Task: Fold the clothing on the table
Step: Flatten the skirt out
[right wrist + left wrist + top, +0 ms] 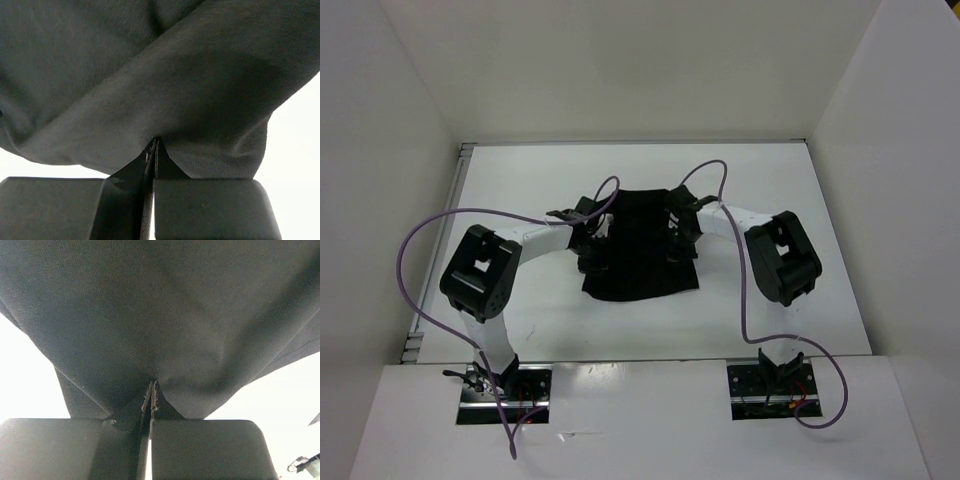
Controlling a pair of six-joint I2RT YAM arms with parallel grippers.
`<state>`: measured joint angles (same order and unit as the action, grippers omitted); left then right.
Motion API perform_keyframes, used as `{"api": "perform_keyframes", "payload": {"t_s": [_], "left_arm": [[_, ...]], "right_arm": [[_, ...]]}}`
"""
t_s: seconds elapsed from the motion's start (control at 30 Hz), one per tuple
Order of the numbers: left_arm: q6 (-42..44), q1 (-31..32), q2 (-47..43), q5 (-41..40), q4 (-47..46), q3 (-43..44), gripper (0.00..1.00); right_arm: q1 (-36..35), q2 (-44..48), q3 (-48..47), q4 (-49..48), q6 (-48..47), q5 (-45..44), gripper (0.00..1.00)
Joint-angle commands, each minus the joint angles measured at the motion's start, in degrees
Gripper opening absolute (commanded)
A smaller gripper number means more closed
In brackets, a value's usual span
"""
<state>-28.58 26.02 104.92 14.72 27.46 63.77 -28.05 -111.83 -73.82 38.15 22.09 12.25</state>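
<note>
The table (520, 300) is big, flat and white, with a thin metal strip (462, 185) down its left side. Tall white walls (380, 130) stand around it. The black clothing (640, 262) sits in the middle of the table, between the two arms. The left gripper (588, 238) pinches its left edge tight. The right gripper (680, 232) pinches its right edge tight. Purple cables (400, 265) loop over the arms.
</note>
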Motion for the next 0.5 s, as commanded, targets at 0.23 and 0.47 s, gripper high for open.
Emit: {"api": "perform_keyframes", "payload": {"t_s": [0.23,0.47], "left_arm": [[2.47,0.26,-12.08,2.07,11.28,-7.53,0.00],[3.78,-2.46,-17.30,-0.48,13.41,8.20,0.41]], "right_arm": [[-11.06,16.36,17.58,5.96,12.10,2.09,0.00],[-10.44,14.55,-5.52,11.94,5.27,-9.77,0.35]]}}
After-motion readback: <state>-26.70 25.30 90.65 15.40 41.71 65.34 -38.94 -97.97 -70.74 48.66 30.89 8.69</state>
